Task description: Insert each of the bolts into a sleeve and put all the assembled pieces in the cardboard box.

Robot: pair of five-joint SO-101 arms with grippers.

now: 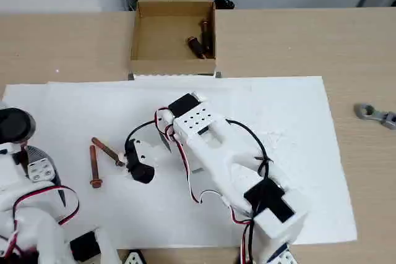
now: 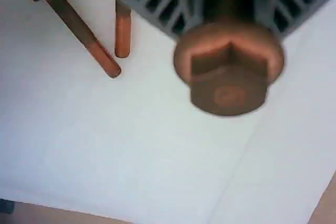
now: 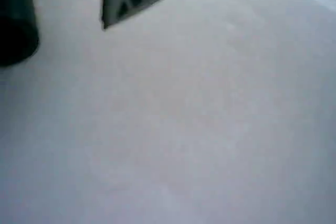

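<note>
White paper sheet (image 1: 297, 109) on wooden table (image 1: 62, 41); metal wrench (image 1: 372, 113) near right edge, off sheet.

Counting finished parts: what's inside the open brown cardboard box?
Two dark brown rod-shaped pieces lie close together by one side wall of the brown cardboard box. Its near wall may hide a thin strip of the floor.

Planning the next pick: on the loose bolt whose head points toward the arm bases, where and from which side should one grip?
Probably mid-shank on the bolt, from straight above, closing across it: it lies flat on the white paper, and the second bolt crowds its headless end.
</note>
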